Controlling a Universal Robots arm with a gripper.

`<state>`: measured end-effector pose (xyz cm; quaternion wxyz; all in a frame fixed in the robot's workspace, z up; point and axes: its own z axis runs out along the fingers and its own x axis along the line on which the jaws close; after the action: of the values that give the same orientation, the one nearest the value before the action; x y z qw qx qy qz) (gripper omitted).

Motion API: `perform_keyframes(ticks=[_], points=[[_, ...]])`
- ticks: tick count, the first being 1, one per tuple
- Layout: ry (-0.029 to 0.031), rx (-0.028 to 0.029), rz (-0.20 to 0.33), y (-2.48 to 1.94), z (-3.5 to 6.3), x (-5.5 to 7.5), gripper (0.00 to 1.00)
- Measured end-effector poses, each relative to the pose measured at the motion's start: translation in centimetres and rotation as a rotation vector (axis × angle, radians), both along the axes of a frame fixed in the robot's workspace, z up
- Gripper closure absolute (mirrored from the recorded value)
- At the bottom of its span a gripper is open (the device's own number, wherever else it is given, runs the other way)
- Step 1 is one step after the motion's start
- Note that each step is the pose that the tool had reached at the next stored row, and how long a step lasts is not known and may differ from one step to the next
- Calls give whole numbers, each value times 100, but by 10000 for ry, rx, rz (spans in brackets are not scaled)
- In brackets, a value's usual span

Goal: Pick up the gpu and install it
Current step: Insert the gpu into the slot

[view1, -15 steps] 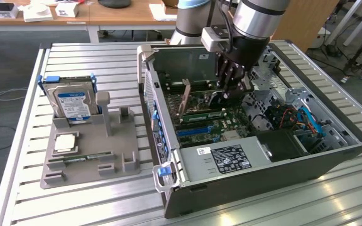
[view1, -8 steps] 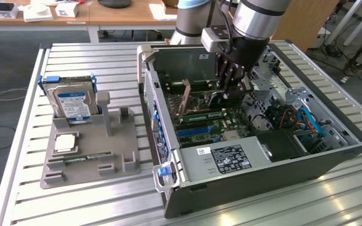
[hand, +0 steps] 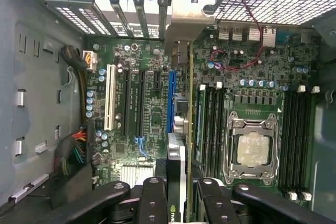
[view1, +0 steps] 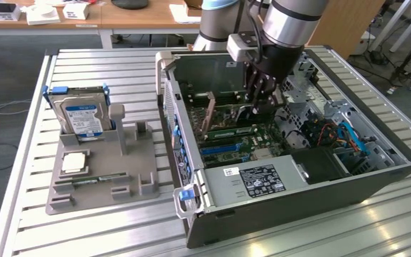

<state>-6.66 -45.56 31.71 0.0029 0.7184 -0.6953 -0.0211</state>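
Observation:
The gpu (hand: 176, 156) stands on edge inside the open computer case (view1: 377, 176), seen edge-on in the wrist view. It lines up with a motherboard slot between the blue slot (hand: 170, 100) and the memory slots (hand: 210, 124). Its pale bracket (hand: 184, 22) stands clear of the rear slot openings. My gripper (hand: 176, 190) is shut on the card's near end, a black finger (hand: 152, 203) on each side. In the exterior view my gripper (view1: 263, 107) reaches down into the case over the motherboard, with the gpu (view1: 227, 115) below it. I cannot tell whether the card is fully seated.
A grey fixture (view1: 137, 166) at the exterior view's left holds a hard drive (view1: 83, 118), a processor (view1: 73, 160) and a RAM stick (view1: 91, 181). Inside the case are the power supply (view1: 259, 179), drive cage and cables (view1: 334, 134). The processor socket (hand: 253, 148) lies beside the memory slots.

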Motion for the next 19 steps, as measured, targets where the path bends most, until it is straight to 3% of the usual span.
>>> perform_keyframes(ticks=[19], points=[[-2, -1, 2, 0, -82, -113, 73]])
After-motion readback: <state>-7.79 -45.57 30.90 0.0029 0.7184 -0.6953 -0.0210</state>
